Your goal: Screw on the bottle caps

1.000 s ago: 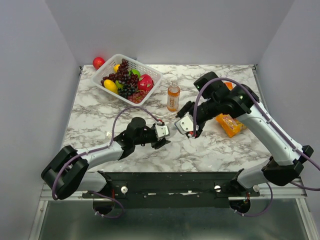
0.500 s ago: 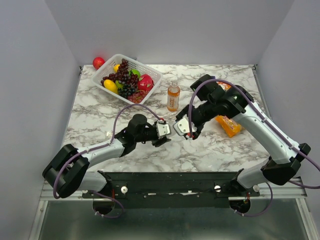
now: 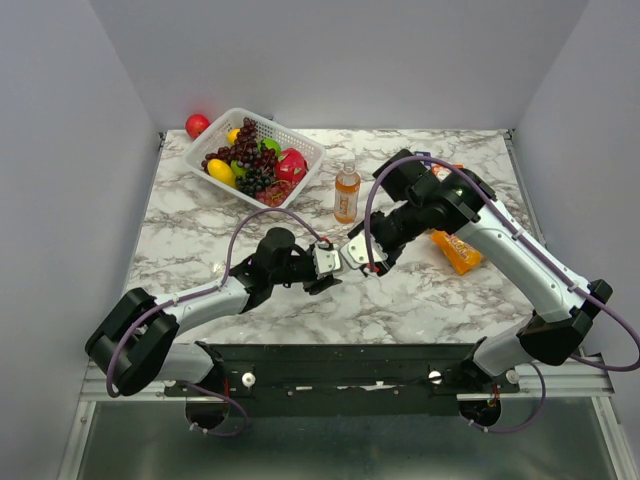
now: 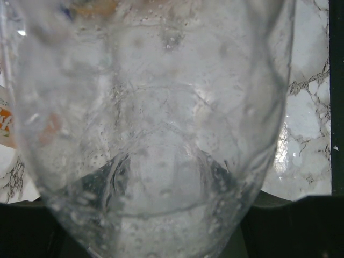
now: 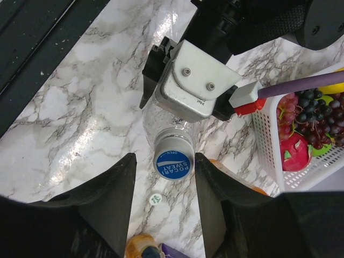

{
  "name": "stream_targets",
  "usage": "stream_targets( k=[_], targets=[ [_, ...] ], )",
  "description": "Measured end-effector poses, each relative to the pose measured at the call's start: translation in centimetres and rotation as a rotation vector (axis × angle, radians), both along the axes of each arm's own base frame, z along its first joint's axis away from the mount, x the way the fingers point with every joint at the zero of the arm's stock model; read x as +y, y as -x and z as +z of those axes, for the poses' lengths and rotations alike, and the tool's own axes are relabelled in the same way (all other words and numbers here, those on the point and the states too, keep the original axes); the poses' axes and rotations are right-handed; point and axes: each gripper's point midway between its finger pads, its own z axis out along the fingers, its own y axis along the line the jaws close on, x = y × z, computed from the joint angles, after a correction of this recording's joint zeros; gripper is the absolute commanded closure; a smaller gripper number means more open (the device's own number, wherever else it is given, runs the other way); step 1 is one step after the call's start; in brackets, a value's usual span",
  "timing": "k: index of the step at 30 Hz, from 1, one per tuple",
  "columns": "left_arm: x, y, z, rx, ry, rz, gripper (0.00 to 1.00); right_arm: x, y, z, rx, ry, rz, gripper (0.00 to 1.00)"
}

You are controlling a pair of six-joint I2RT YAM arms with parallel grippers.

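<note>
My left gripper [image 3: 326,262] is shut on the clear bottle [image 5: 161,124], which it holds on its side above the table. In the left wrist view the bottle's wet clear wall [image 4: 156,134] fills the frame and hides the fingers. A blue cap [image 5: 172,160] sits on the bottle's neck. My right gripper [image 5: 164,161] faces the cap end-on, open, with one finger on each side of the cap and a narrow gap at both. A small white cap [image 5: 155,198] lies on the marble below. An orange bottle [image 3: 346,193] lies on the table behind the grippers.
A white basket [image 3: 305,146] of fruit stands at the back left, with a red ball [image 3: 197,124] beside it. An orange snack packet [image 3: 458,250] lies under the right arm. Something orange [image 5: 141,246] shows at the bottom edge of the right wrist view.
My right gripper has moved down slightly beside the left gripper and its jaws have narrowed round the blue cap. The left arm has hardly moved and still holds the bottle.
</note>
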Motion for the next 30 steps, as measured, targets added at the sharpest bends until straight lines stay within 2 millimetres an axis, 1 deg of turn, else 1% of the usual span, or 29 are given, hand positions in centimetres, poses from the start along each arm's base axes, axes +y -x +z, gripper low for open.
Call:
stream_targets(
  k=[14, 20, 23, 24, 25, 28, 30],
  targets=[
    [-0.1, 0.21, 0.06, -0.004, 0.003, -0.017, 1.0, -0.22, -0.21, -0.21, 0.003, 0.016, -0.026, 0.51],
    [-0.17, 0.33, -0.09, -0.003, 0.0, -0.028, 1.0, -0.32, -0.12, -0.75, 0.018, 0.029, -0.035, 0.52],
    [-0.23, 0.4, -0.19, -0.001, -0.001, -0.035, 1.0, -0.3, -0.13, -0.87, 0.02, 0.032, -0.04, 0.55],
    [-0.24, 0.41, -0.2, -0.001, -0.001, -0.036, 1.0, -0.27, -0.16, -0.85, 0.019, 0.031, -0.043, 0.57],
    [-0.25, 0.43, -0.21, -0.001, -0.001, -0.038, 1.0, -0.23, -0.2, -0.84, 0.02, 0.03, -0.046, 0.62],
    [-0.3, 0.48, -0.27, 0.001, -0.001, -0.042, 1.0, -0.17, -0.26, -0.85, 0.026, 0.029, -0.06, 0.69],
    [-0.32, 0.5, -0.3, 0.003, -0.002, -0.043, 1.0, -0.18, -0.29, -0.93, 0.035, 0.032, -0.072, 0.71]
  ],
)
